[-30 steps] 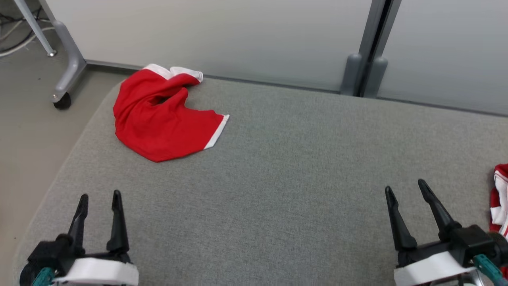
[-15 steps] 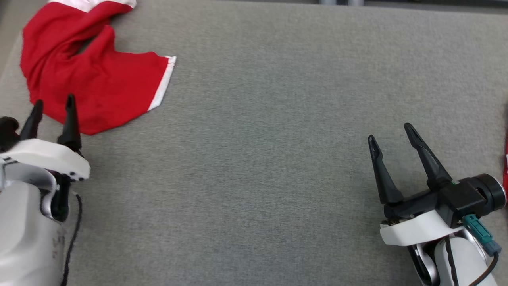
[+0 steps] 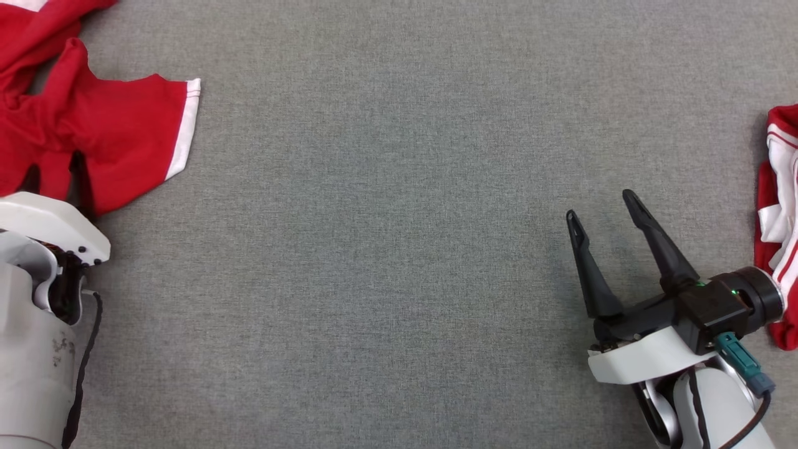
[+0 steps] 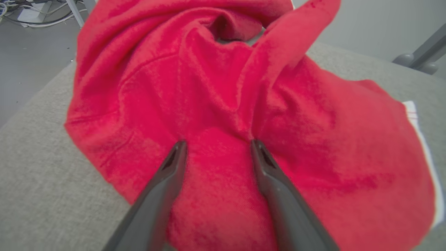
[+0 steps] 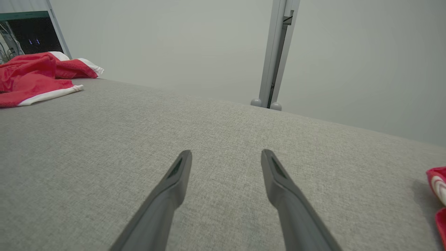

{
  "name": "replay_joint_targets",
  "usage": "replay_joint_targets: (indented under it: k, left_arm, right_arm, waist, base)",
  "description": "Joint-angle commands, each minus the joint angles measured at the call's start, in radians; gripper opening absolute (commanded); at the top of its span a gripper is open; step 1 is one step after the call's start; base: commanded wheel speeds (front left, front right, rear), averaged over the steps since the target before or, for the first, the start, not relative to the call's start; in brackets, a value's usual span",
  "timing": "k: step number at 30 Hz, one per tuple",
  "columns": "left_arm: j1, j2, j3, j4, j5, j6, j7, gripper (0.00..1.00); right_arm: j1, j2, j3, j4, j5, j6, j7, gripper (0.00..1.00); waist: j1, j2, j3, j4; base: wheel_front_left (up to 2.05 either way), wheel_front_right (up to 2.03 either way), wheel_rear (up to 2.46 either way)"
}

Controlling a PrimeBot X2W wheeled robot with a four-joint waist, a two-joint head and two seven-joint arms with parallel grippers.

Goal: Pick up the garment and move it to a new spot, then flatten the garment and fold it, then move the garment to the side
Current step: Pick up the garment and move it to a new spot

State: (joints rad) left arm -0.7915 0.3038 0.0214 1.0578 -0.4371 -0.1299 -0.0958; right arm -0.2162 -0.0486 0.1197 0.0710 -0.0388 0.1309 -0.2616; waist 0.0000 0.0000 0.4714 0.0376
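Observation:
The garment is a crumpled red piece with white trim, lying at the far left of the grey padded surface. My left gripper stands over its near edge. In the left wrist view the left gripper is open, both fingertips pressed down into the red garment with a hump of cloth between them. My right gripper hovers open over bare surface at the lower right, with nothing between the fingers of the right gripper. The garment lies far off to its left.
A second red and white piece of cloth lies at the surface's right edge, close to my right wrist, and this cloth also shows low on the right. A pale wall with a grey post stands behind the surface.
The head camera has tilted down and closer. My left gripper has travelled forward onto the garment's near edge, and its fingers have come slightly together. The right gripper has come down and shifted a little sideways.

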Motion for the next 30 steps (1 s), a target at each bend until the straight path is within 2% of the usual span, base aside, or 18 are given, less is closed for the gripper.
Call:
replay_joint_targets:
  k: [1,2,5,10,16,21,30]
  left_arm:
    - [0.012,-0.010,-0.009,0.021,0.000,-0.001,0.015,0.37]
    - [0.016,-0.015,-0.024,0.033,-0.002,-0.001,0.024,0.00]
    - [0.030,-0.022,-0.070,0.038,-0.022,-0.001,0.047,0.00]
    - [0.043,0.014,-0.129,-0.031,-0.053,-0.001,0.015,0.00]
    - [0.132,0.017,-0.213,-0.235,-0.101,-0.001,-0.003,0.00]
    - [0.262,0.014,-0.264,-0.535,-0.118,0.008,0.047,0.00]
    - [0.553,0.018,-0.371,-1.281,-0.085,0.140,0.273,0.00]
  right_arm:
    - [-0.006,-0.004,0.002,0.001,0.000,0.000,-0.005,1.00]
    - [-0.004,-0.004,0.005,0.005,0.002,0.000,-0.005,1.00]
    - [0.003,-0.005,0.008,0.018,0.013,0.000,-0.005,1.00]
    - [0.026,-0.004,0.012,0.032,0.045,0.000,-0.005,1.00]
    - [0.080,-0.004,0.011,0.043,0.102,0.000,-0.005,1.00]
    - [0.123,-0.004,-0.001,0.041,0.129,0.000,-0.005,1.00]
    - [0.161,-0.004,-0.025,0.029,0.144,0.000,-0.005,1.00]
  waist:
    - [0.0000,0.0000,-0.003,0.002]
    - [0.0000,0.0000,-0.010,0.004]
    - [0.0000,0.0000,-0.037,0.013]
    - [0.0000,0.0000,-0.113,0.026]
    - [0.0000,0.0000,-0.226,0.024]
    - [0.0000,0.0000,-0.292,0.003]
    - [0.0000,0.0000,-0.338,-0.076]
  base:
    - [0.00,0.00,0.00]
    - [0.00,0.00,0.00]
    - [0.00,0.00,0.00]
    - [0.00,0.00,0.00]
    - [0.00,0.00,0.00]
    - [0.00,0.00,0.00]
    - [0.00,0.00,0.00]
